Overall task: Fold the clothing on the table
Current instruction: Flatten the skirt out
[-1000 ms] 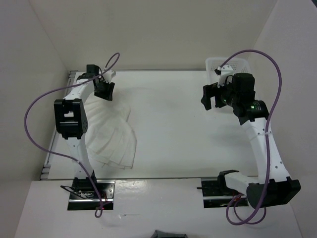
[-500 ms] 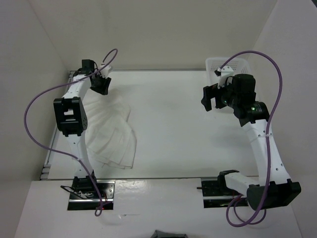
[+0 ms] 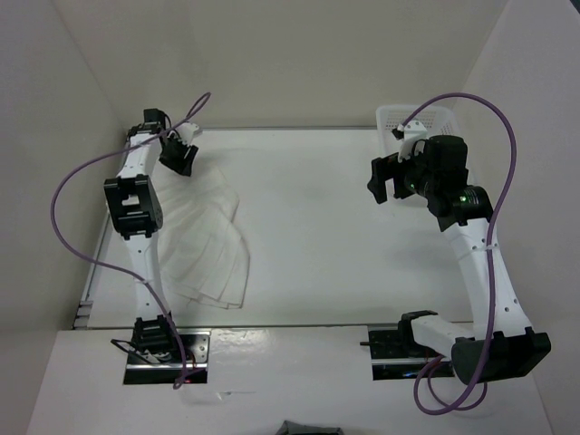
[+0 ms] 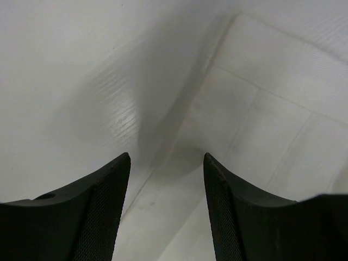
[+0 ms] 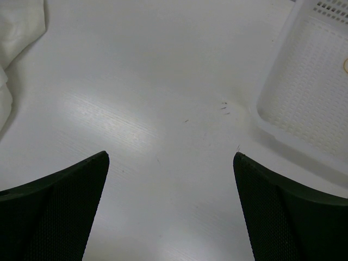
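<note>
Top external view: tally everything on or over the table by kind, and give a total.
Clothing: 1
Basket: 1
Grippers: 2 (left gripper, right gripper)
Total: 4

This looks like a robotics lab test cell. Plain white panels (image 3: 299, 63) box in a bare white counter (image 3: 317, 236) on three sides. A left arm (image 3: 136, 208) and a right arm (image 3: 480, 263), both white and black, are bolted to metal plates (image 3: 195, 349) at the counter's near edge. Purple cables (image 3: 63, 227) loop along them, and a plastic basket (image 3: 399, 115) sits in the far right corner.
</note>
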`<state>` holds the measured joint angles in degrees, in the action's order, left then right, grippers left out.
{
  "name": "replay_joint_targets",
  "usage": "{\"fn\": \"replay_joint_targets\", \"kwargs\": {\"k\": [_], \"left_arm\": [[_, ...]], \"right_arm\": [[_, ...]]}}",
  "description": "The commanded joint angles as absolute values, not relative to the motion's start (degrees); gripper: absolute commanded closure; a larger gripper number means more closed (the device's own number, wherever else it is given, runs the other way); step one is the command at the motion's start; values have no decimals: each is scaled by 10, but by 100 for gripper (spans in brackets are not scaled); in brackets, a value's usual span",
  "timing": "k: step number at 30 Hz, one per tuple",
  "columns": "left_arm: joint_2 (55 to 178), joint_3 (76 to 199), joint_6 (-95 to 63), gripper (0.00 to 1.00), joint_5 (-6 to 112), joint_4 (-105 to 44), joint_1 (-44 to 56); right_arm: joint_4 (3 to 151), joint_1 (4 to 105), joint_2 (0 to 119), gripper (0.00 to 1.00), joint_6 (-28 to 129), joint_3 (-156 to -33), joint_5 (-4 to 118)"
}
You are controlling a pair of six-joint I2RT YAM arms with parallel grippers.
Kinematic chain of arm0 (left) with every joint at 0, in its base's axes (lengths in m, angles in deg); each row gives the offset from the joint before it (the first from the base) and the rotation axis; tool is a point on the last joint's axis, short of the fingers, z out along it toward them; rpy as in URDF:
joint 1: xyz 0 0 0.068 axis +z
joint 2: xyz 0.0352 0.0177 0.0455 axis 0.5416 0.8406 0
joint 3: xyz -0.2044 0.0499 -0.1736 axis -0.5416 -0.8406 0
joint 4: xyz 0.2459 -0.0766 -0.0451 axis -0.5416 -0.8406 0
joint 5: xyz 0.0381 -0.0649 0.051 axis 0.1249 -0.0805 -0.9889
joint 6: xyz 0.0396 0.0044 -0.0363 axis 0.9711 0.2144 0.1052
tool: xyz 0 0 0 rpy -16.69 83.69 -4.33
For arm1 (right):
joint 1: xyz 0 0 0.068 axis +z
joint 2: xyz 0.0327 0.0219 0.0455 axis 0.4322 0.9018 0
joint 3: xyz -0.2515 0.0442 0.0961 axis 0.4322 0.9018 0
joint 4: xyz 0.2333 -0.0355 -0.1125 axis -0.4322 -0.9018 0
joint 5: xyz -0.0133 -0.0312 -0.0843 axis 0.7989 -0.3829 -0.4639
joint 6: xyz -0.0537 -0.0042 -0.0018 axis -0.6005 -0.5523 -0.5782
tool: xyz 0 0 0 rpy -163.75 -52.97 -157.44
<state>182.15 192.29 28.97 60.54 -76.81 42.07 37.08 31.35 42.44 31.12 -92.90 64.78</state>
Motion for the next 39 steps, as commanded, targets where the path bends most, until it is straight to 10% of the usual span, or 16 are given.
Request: {"fn": "replay_joint_targets", "kwargs": {"k": [1, 13, 17, 20, 31, 39], "left_arm": [[1854, 1994, 331, 36, 672, -855, 418], [2019, 2251, 357, 39, 701, -1070, 408], [2013, 2233, 346, 63, 694, -1070, 396], [1971, 2176, 352, 100, 696, -1070, 383], [1528, 1880, 249, 100, 703, -911, 432], [1483, 2154, 167, 100, 599, -1074, 493]], "right_arm": [[385, 315, 412, 1, 306, -930, 655], [379, 310, 401, 1, 311, -935, 660], [379, 304, 396, 1, 311, -935, 660], [379, 304, 390, 1, 311, -935, 660], [385, 299, 350, 1, 311, -919, 697], [390, 294, 315, 1, 311, -902, 710]]}}
